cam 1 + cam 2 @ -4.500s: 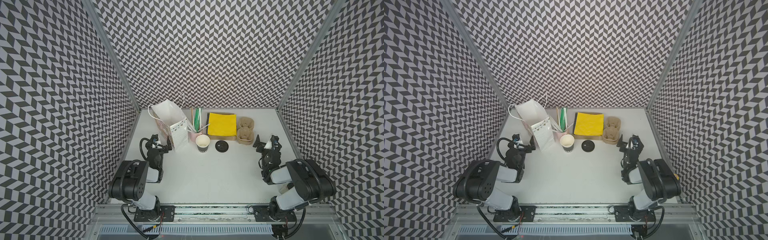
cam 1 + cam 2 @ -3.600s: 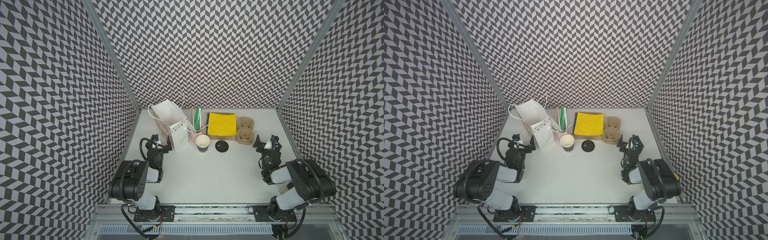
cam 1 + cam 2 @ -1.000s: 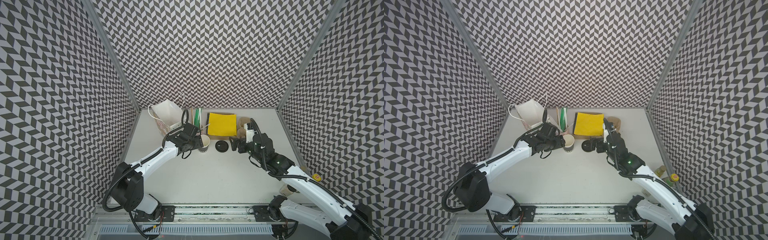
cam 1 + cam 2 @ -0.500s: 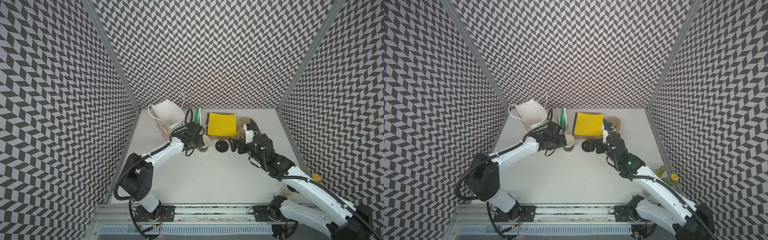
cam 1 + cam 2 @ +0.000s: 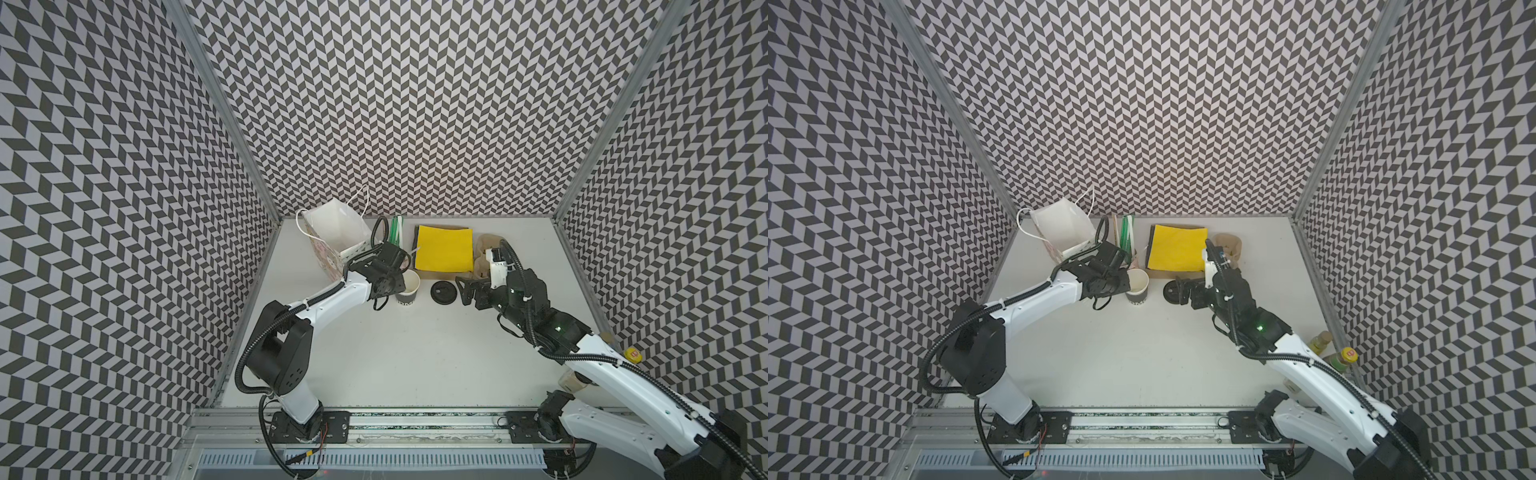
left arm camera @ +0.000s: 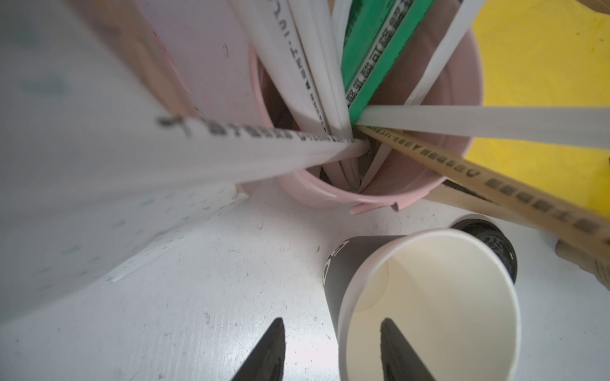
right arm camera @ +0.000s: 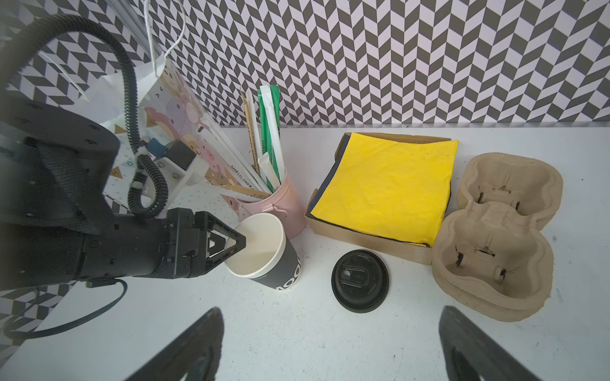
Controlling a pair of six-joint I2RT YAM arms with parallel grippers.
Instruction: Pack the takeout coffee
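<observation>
The black paper cup (image 5: 409, 286) stands on its base on the white table (image 5: 415, 357), mouth open and white inside, just in front of the pink cup of straws (image 7: 280, 211) and beside the printed white paper bag (image 5: 336, 237). Its round black lid (image 5: 444, 292) lies flat on the table just to the cup's right in both top views, apart from it and not fitted. The left gripper (image 5: 400, 277) reaches in from the left and straddles the cup's near wall. In the left wrist view one black finger (image 6: 396, 349) sits inside the cup (image 6: 429, 297) and the other hangs outside it over the table. The fingers are partly spread, with a gap showing on each side of the wall, so nothing is pinched. The right gripper (image 5: 463, 291) sits low beside the lid on its right. In the right wrist view its jaws are spread wide and empty, with the lid (image 7: 359, 280) lying ahead of the gap between them. Behind the lid a cardboard box holds yellow napkins (image 7: 386, 184), and a stack of pulp cup carriers (image 7: 495, 250) rests to the right of that box.
</observation>
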